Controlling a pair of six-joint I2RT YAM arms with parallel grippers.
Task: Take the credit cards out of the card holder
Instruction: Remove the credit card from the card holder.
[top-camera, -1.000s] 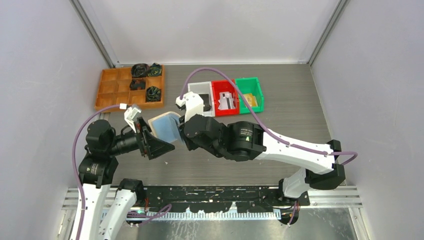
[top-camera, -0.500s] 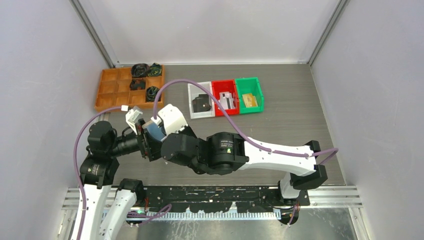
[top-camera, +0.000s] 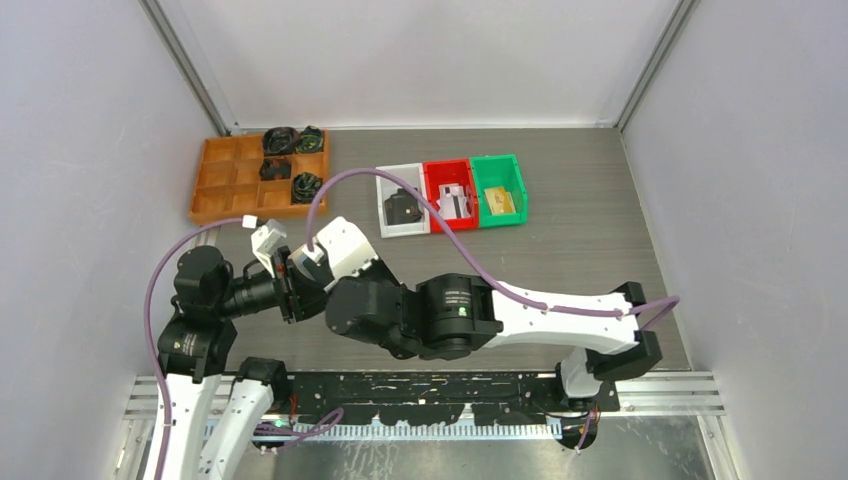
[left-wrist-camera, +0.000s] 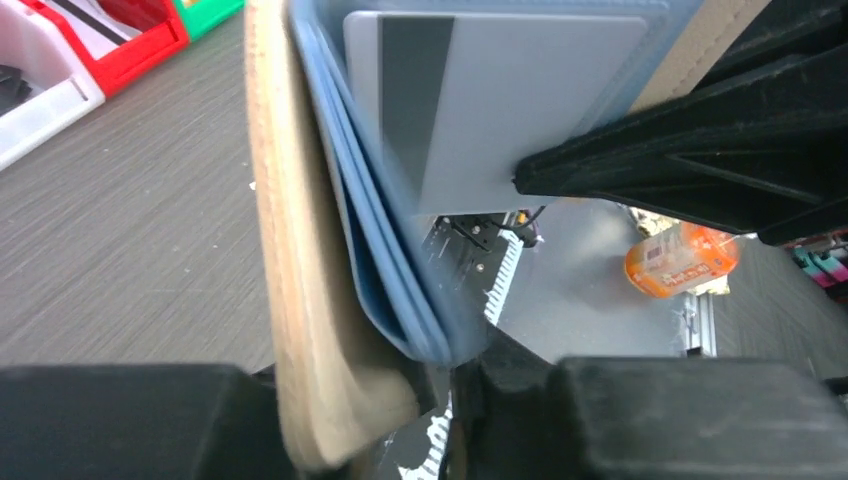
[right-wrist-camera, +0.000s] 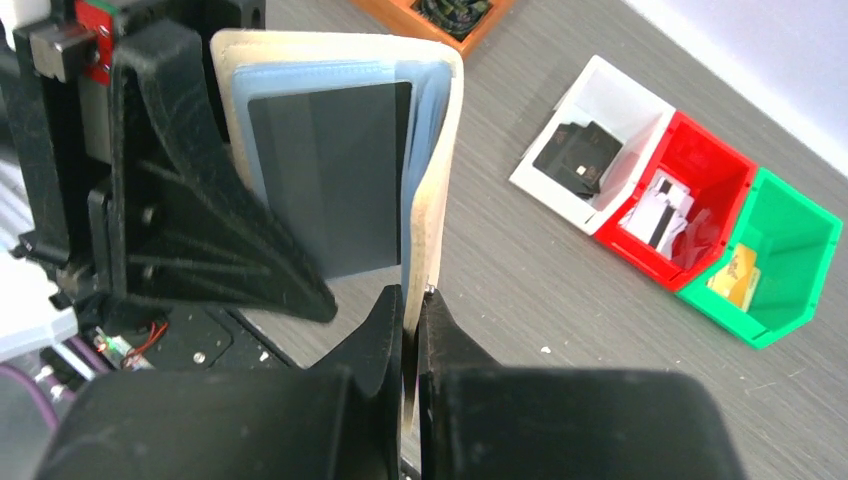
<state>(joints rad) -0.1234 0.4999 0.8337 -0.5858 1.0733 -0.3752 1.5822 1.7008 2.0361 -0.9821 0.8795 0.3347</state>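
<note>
Tan card holder (right-wrist-camera: 432, 200) is up off the bench (top-camera: 560, 260), held on edge between both arms, well to the near-left of the red bin (right-wrist-camera: 645, 262). It's partly open, pale blue pocket leaves splayed.

Right jaws: together, pinched on an edge of one tan cover. From the right wrist I see the cover run down between the two fingers (right-wrist-camera: 385, 340).

Left jaws: still closing on the folded end of the holder, tan cover toward one finger (left-wrist-camera: 120, 420), blue leaves toward the other. That view is a bit smeared, but I read it as not yet a grip.

Both cards sit in pockets. The dark grey card (right-wrist-camera: 330, 180) is on the leaf facing the right wrist camera. The white card (left-wrist-camera: 540, 100), with a dark stripe, is on the leaf facing the left wrist camera. A black finger of the right arm ends right at the white card's lower edge; I cannot tell if it touches.

- White bin (right-wrist-camera: 600, 85): against the red bin's left side, black object (right-wrist-camera: 578, 155) inside.
- Green bin (right-wrist-camera: 800, 230): against its right side, yellow item (right-wrist-camera: 738, 275) inside.
- Red bin: holds flat white pieces (right-wrist-camera: 660, 210), some dark-striped.
- Wooden compartment tray (top-camera: 215, 180): well left of the red bin, dark coiled bundles (top-camera: 290, 140) in its cells.
</note>
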